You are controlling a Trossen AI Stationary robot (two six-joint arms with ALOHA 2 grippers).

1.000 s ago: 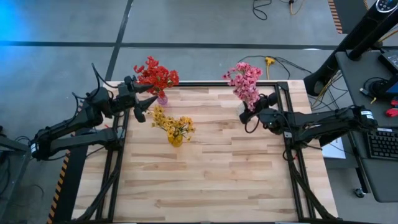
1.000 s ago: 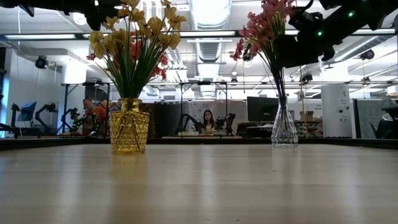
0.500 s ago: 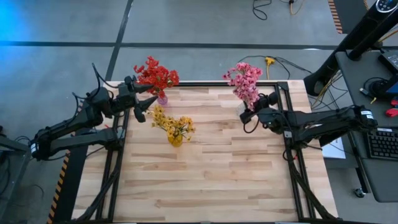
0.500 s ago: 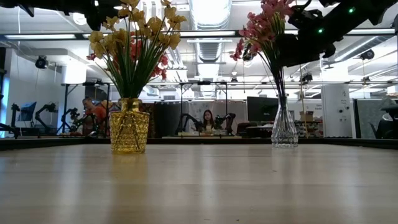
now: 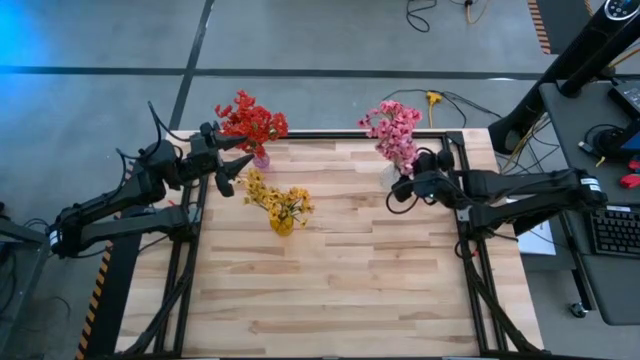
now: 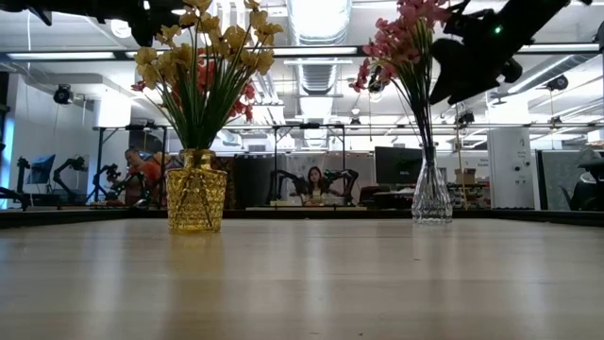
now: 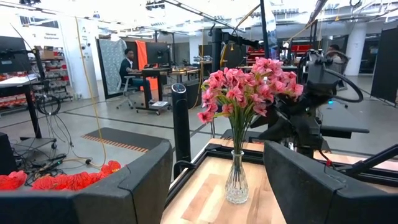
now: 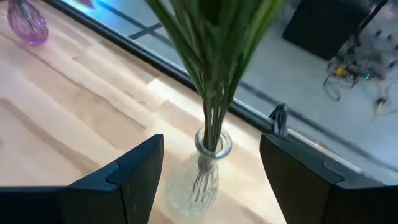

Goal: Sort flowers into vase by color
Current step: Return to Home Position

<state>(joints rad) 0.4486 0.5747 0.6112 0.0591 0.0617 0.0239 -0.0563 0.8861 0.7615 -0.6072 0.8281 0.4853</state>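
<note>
Three bunches stand in vases by their stems. Red flowers (image 5: 250, 120) sit in a small purple vase (image 5: 261, 158) at the far left. Yellow flowers (image 5: 275, 198) fill an amber vase (image 6: 196, 192). Pink flowers (image 5: 393, 130) stand in a clear glass vase (image 8: 208, 168) at the far right. My right gripper (image 8: 211, 140) is open just above and beside the clear vase, with the green stems (image 8: 214, 62) ahead of its spread fingers, untouched. My left gripper (image 5: 236, 165) is open and hovers beside the red bunch.
The table's black frame (image 5: 455, 150) runs close behind the clear vase. Bare wood (image 5: 350, 290) covers the table's near half. Cables (image 5: 440, 100) lie on the floor beyond the far edge. A desk with a keyboard (image 5: 610, 230) stands to the right. People sit far off in the room.
My right gripper has drawn back a little from the pink flowers' stems toward the table's right edge, tipping its fingers downward. The flowers and vases have stayed in place.
</note>
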